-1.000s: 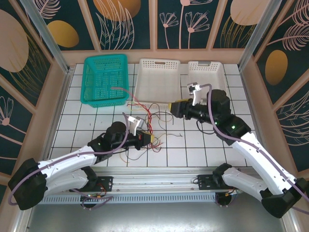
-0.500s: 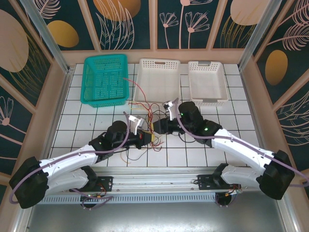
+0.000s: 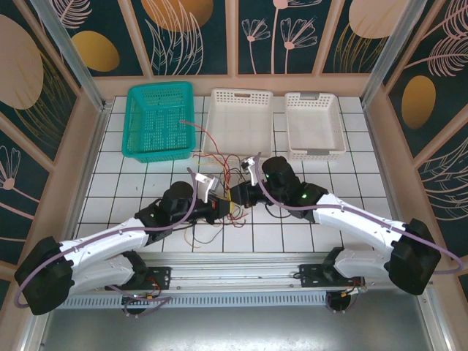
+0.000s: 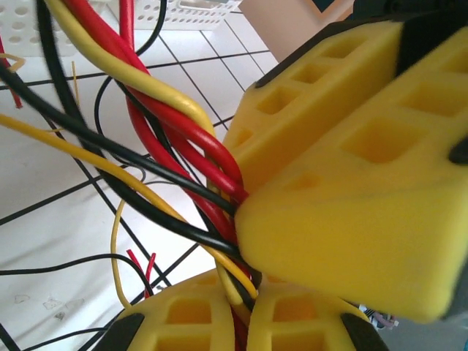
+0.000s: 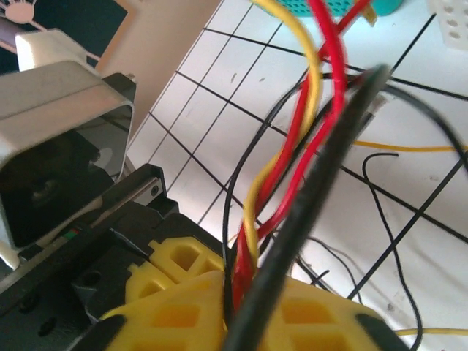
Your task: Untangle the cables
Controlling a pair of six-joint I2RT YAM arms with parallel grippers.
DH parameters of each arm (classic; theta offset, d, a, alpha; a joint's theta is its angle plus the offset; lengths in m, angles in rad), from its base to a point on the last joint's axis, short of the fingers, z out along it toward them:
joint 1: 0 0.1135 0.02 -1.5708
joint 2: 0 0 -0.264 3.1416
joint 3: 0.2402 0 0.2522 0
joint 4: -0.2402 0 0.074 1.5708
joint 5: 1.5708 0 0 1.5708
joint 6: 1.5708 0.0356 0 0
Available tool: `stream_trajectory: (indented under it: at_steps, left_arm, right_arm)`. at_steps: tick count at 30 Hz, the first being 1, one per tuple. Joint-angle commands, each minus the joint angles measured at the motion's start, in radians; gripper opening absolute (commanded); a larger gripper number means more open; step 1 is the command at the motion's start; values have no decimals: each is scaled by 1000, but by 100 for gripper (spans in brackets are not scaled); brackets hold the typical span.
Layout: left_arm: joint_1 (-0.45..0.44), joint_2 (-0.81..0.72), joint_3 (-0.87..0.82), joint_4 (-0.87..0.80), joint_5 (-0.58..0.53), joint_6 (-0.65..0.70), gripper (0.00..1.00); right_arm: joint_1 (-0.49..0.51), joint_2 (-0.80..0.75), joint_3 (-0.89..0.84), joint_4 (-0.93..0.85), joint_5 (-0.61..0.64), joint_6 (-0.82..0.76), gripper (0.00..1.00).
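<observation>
Two robot arms meet over the middle of a white tiled table. The left gripper is clamped on a twisted bundle of red, yellow and black cables. The right gripper pinches the same bundle just beside it. Both grips sit close together and hold several strands at once, so pulling apart may tighten the tangle, or the thin wires may slip free.

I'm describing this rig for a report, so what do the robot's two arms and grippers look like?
Both the left arm and right arm have white links and black joints, each with a purple cable running along it. The left gripper and right gripper have yellow fingers moulded with square pockets. A green light glows on the right arm.
</observation>
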Motion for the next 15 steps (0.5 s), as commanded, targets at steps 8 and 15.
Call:
stream_trajectory:
  at_steps: [8,15]
  left_arm:
    - [-6,-62,29,5,2,31,21]
    - [-5,-136,0,-20,-2,41,45]
  right_arm:
    - [11,-47,-3,-31,105,-22,0]
    - [-9,-96,-6,-44,112,-28,0]
